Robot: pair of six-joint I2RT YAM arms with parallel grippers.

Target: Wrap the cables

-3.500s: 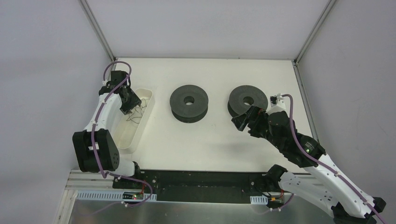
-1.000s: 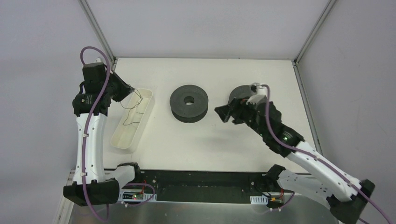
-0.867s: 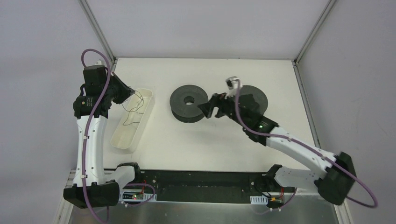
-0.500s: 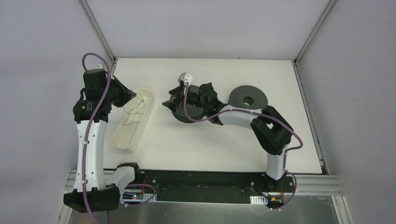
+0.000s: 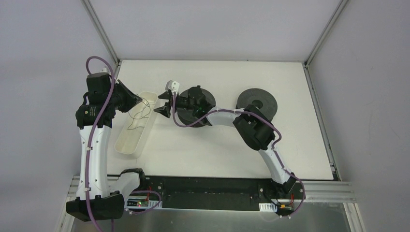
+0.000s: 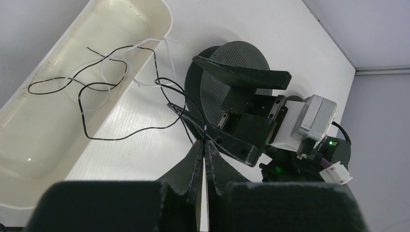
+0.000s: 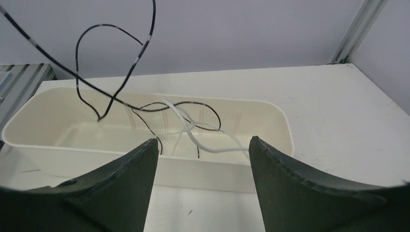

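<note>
**Two hands meeting over one tray**

From above: pinching one end of the dark cable (image 5: pixel 141 115) in the left hand (image 5: pixel 139 101), fingers pressed together, raised over the far end of the cream tray (image 5: pixel 124 145), likely to offer the strand up. Reaching across the bench (image 5: pixel 217 150) with the right hand (image 5: pixel 161 107), spread wide, past the near spool (image 5: pixel 208 100), probably to take the strand for winding. Second spool (image 5: pixel 257 100) well apart to the right.

Left wrist: trailing from the pinched tips down over the rim and curling into the tray. Open right fingers just beside the strand; contact impossible to tell.

Right wrist: looking between spread fingers into the tray, holding only loose dark loops and one white strand (image 7: pixel 203 142).
</note>
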